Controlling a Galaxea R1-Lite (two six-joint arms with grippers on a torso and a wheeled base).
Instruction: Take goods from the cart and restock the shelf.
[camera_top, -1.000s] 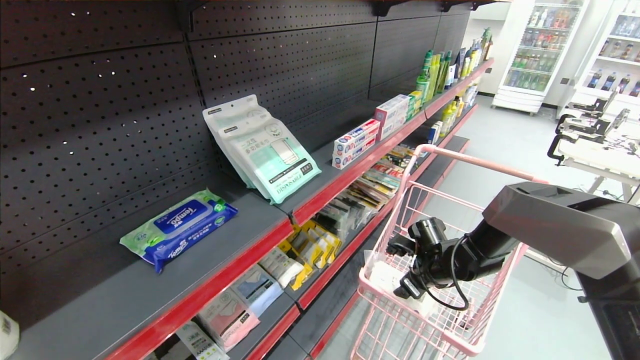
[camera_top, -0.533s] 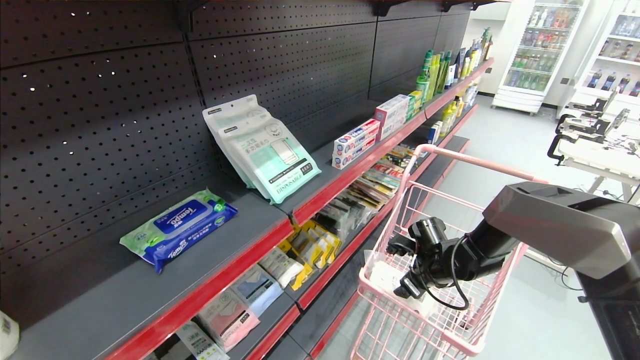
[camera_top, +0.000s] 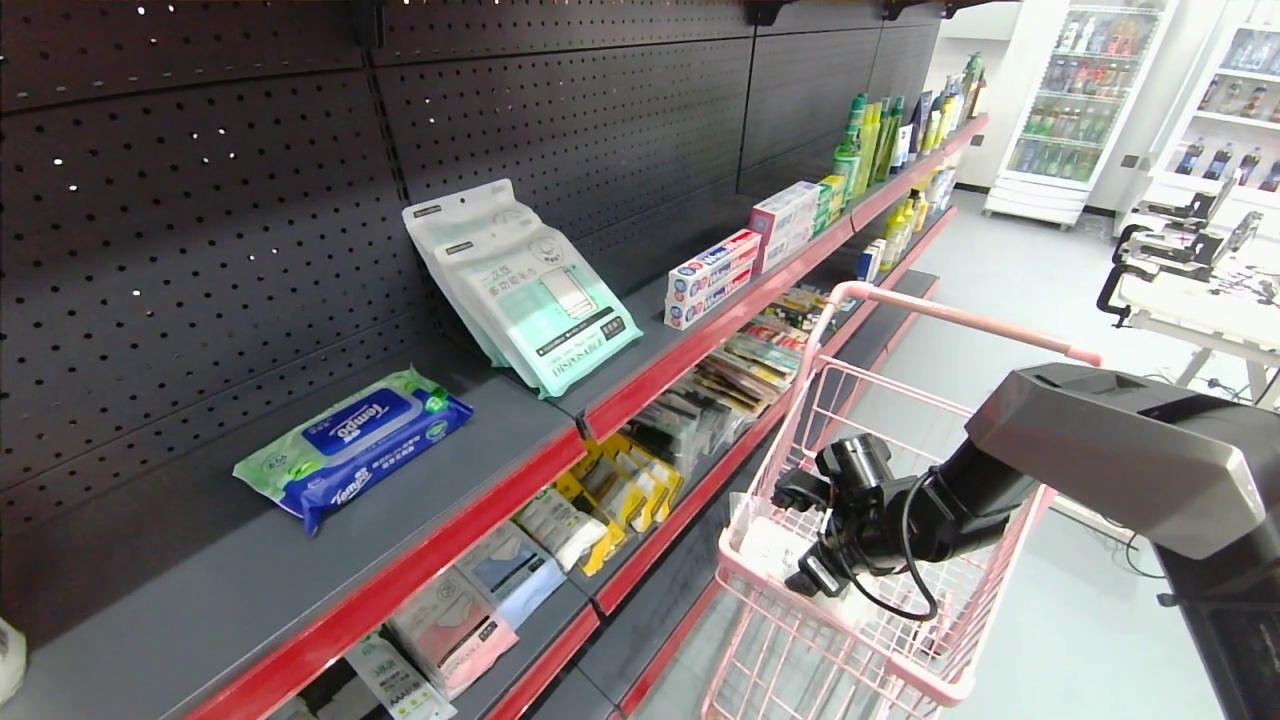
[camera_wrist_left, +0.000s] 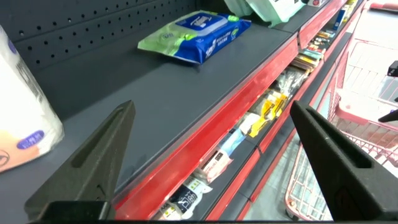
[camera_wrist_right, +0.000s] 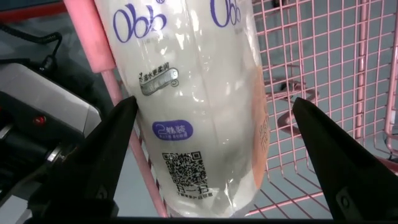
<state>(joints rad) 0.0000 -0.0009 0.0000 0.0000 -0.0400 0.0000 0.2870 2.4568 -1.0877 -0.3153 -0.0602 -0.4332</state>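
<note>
A white pack of paper rolls (camera_wrist_right: 199, 112) lies in the pink cart (camera_top: 945, 318), against its pink rim (camera_wrist_right: 84, 37). My right gripper (camera_wrist_right: 211, 102) is open and straddles this pack, one finger on each side. From the head it shows low inside the cart (camera_top: 805, 572), beside the white pack (camera_top: 762, 545). My left gripper (camera_wrist_left: 211, 168) is open and holds nothing, just above the grey top shelf (camera_wrist_left: 155, 106). A white roll pack (camera_wrist_left: 25, 118) stands on that shelf close by. A blue-green wipes pack (camera_top: 350, 450) lies further along.
Pale green pouches (camera_top: 520, 290) lean on the pegboard, with toothpaste boxes (camera_top: 715, 275) and bottles (camera_top: 870, 140) beyond. Lower shelves hold packets (camera_top: 620, 490). A white table (camera_top: 1200, 310) and drink fridges (camera_top: 1080, 100) stand at the right. Bare shelf lies around the wipes.
The whole head picture has shifted slightly, so the camera moved. My right arm stays in the cart at the same place.
</note>
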